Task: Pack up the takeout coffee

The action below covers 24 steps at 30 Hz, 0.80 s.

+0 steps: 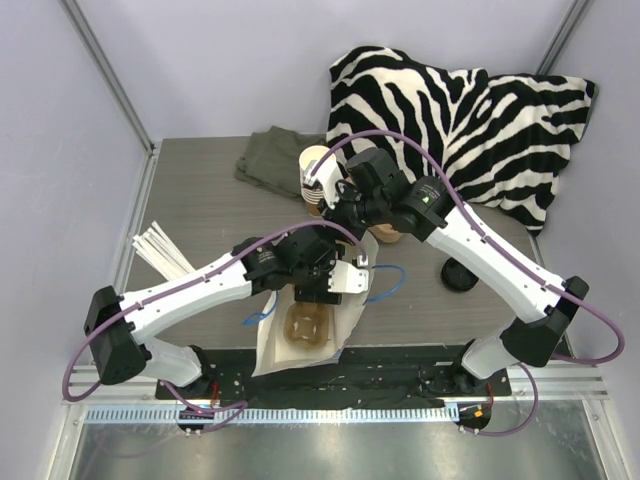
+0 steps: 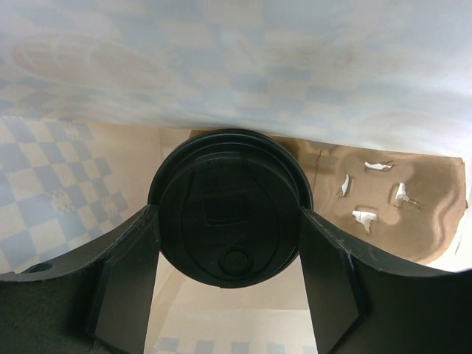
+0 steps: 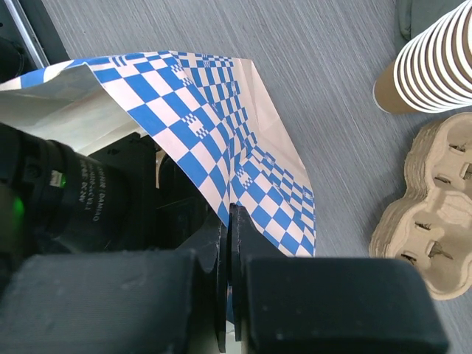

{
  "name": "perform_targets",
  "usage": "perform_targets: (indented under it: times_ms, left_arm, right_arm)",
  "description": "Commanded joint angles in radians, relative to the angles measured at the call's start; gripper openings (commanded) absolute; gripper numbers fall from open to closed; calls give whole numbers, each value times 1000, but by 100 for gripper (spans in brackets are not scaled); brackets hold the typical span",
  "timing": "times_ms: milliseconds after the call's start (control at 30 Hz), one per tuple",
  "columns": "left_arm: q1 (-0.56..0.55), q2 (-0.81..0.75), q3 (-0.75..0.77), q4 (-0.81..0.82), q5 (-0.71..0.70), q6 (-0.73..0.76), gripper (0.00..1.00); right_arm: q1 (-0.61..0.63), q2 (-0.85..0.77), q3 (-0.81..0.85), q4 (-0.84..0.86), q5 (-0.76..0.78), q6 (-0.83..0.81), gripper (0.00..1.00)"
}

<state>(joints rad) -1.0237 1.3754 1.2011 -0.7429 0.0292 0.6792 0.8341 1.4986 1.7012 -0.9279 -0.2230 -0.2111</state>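
Only wrist views show it, left fingers (image 2: 125, 284) clasping takeout coffee (image 2: 228, 214) lid, right fingers (image 3: 339, 310) pinching checkered bag (image 3: 221, 110) edge

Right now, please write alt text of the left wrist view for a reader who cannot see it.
The left gripper clasps the takeout coffee, only its round black lid showing, inside a blue-checked paper bag. A brown pulp cup carrier lies beside it.

White arm links (image 1: 190, 290), black joints (image 1: 265, 262), purple cables (image 1: 385, 132), green indicator light (image 3: 16, 210)
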Motion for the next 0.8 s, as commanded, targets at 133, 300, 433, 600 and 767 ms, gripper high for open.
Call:
perform_targets:
  times_ms: [133, 300, 433, 600, 767]
  left_arm:
    - [57, 40, 2, 34, 57, -26, 25]
    - [74, 63, 8, 19, 87, -27, 24]
    - [74, 50, 29, -1, 112, -30, 24]
    - [73, 48, 75, -36, 124, -26, 23]
    - [74, 47, 92, -47, 117, -30, 23]
  right_arm:
    - [-3, 6, 8, 4, -32, -30, 1]
    - [-12, 18, 17, 0, -35, -34, 1]
    - [-20, 31, 25, -5, -38, -36, 1]
    - [-32, 38, 28, -3, -36, -45, 1]
    - [-39, 38, 31, -3, -38, -54, 1]
